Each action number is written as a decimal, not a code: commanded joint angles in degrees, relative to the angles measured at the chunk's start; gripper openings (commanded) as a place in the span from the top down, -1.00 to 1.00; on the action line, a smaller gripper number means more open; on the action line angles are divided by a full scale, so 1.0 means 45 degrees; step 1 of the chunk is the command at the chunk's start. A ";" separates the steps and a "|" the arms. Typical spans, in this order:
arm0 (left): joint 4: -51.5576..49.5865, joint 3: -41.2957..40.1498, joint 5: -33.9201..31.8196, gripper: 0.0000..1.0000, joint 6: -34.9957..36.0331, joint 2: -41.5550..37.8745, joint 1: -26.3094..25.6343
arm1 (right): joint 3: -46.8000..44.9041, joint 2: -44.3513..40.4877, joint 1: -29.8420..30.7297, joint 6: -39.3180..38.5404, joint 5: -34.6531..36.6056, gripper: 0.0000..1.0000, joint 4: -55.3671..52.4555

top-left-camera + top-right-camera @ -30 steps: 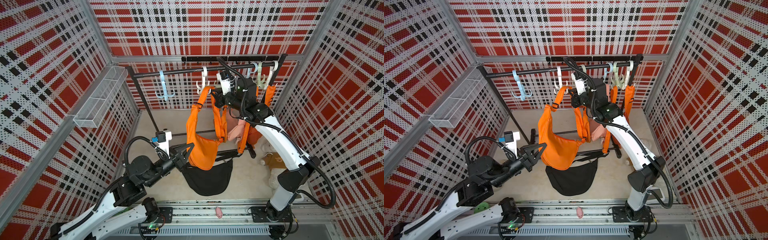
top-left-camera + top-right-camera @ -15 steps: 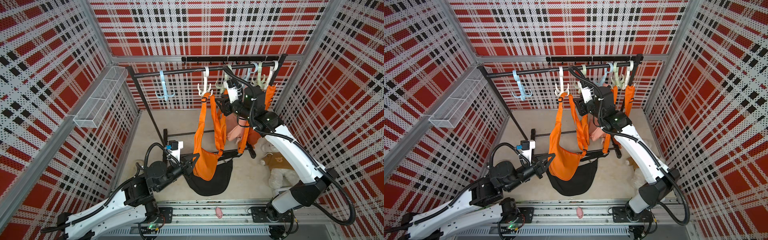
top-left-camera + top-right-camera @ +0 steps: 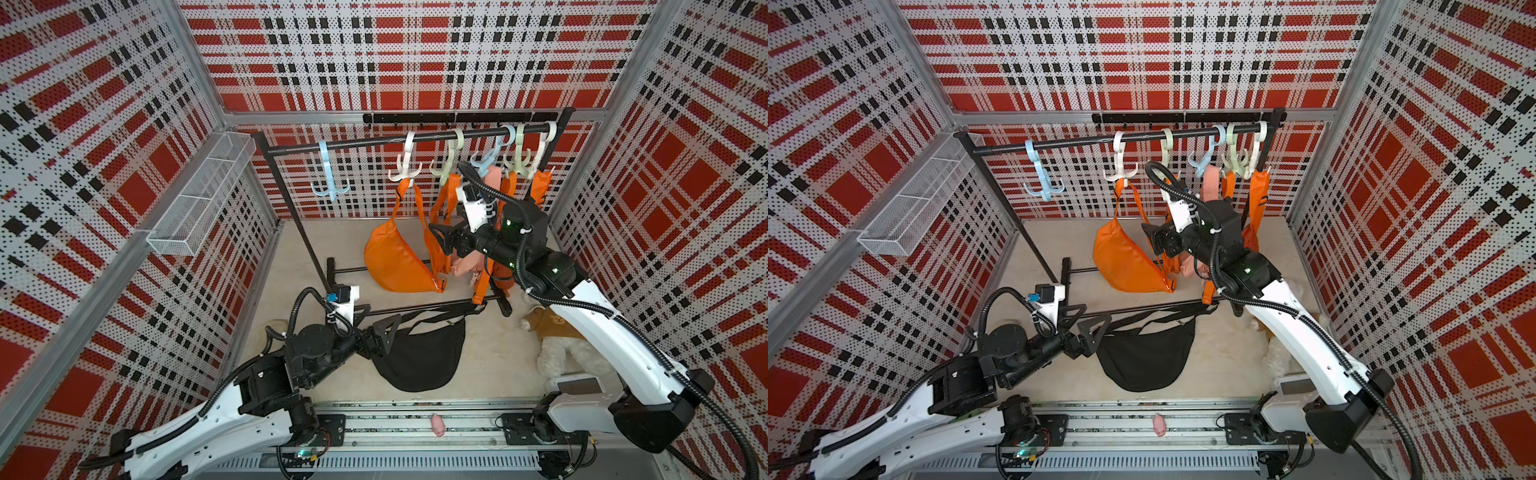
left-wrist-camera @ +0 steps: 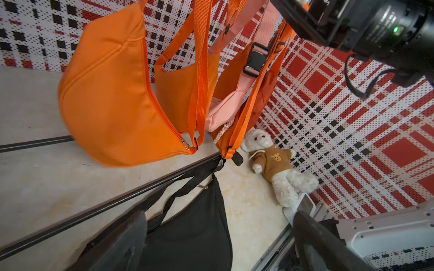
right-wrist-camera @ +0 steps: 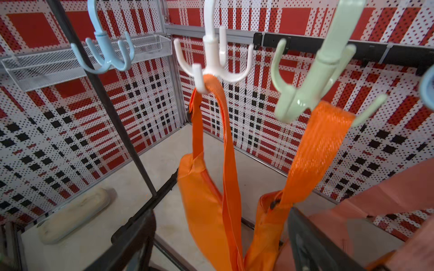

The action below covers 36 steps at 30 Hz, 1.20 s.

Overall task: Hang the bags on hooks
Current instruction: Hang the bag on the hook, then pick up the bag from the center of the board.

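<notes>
An orange bag hangs by its strap from one prong of the white hook on the black rail. Its body looks blurred in both wrist views. My right gripper is open just right of the bag, with the bag and strap hanging loose in front of its spread fingers. My left gripper is open, well above the floor and apart from the orange bag.
A black bag lies on the floor under the left gripper. More orange bags and a pink one hang from hooks further right. A blue hook hangs bare. A teddy bear lies at right. A wire basket juts from the left wall.
Both grippers have opened and let go of the orange bag, which now hangs from the white hook alone. The left arm has pulled back and down; the right gripper has dropped below the hooks.
</notes>
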 commanded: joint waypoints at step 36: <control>-0.1042 0.2055 0.4321 -0.99 0.0371 0.0857 0.8228 | -0.5395 0.1301 0.7220 0.0465 0.0876 -0.98 -0.1338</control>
